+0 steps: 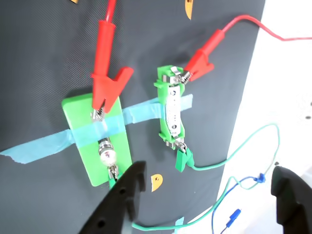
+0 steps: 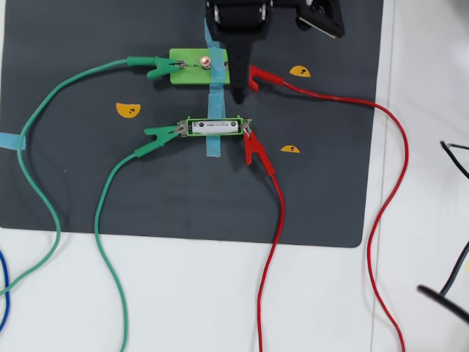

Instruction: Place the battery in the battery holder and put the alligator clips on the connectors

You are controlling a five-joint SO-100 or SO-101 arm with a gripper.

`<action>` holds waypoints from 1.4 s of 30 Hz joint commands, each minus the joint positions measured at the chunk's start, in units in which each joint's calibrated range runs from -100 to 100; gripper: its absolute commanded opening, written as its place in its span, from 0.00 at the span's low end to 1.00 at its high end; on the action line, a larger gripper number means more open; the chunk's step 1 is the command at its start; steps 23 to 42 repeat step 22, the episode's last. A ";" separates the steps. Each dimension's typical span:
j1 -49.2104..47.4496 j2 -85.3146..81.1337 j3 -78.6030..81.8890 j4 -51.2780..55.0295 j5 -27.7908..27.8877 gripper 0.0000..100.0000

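The black two-finger claw (image 1: pixel 204 195) hangs spread wide and empty at six o'clock in the wrist view. The small white cylindrical battery (image 1: pixel 171 109) sits in the narrow bright-green plastic battery holder (image 1: pixel 170 105), and all four rubber-sleeved alligator clips appear attached, the red clip (image 1: pixel 105 73) at twelve o'clock of the light-green bulb block (image 1: pixel 97 139). A careless withdrawal could snag the thin green wire (image 1: pixel 234 156) lying between the fingers and tug a clip loose. Blue tape (image 1: pixel 58 141) pins both pieces down.

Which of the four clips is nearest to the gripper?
The red clip on the bulb block, directly beside the gripper; the other red clip and both green clips lie farther away.
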 commanded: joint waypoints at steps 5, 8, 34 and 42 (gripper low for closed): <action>9.78 -18.13 7.33 0.19 3.93 0.25; 12.40 -22.72 9.97 0.28 4.19 0.25; 13.61 -37.95 23.91 -0.49 4.19 0.25; 13.61 -37.95 23.91 -0.49 4.19 0.25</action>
